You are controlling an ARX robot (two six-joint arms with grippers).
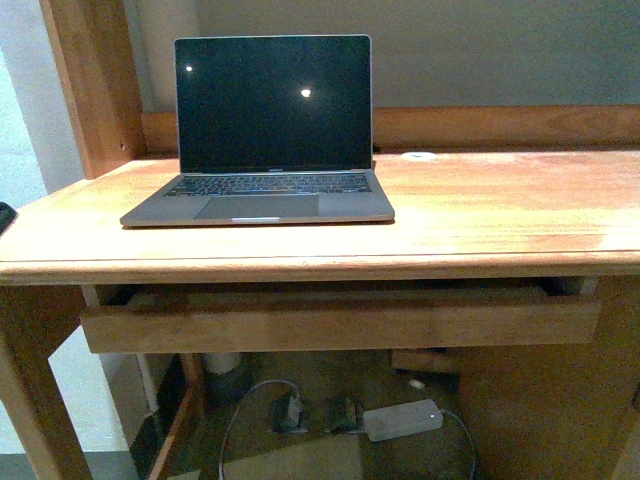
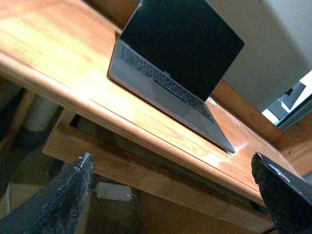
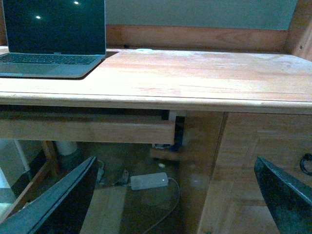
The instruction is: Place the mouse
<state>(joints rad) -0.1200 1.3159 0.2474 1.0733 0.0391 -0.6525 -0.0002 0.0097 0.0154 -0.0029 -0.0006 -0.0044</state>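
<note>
Mouse at desk's back edge, left hand, right hand gaping empty, apart

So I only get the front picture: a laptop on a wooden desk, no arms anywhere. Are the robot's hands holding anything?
Observer: No. The left gripper is open, with nothing between its fingers.
Operator: And the other one?
Observer: The right gripper is open and empty too.
Operator: Anything else I can't see?
Observer: A dark ring handle on the cabinet front below the desktop.
</note>
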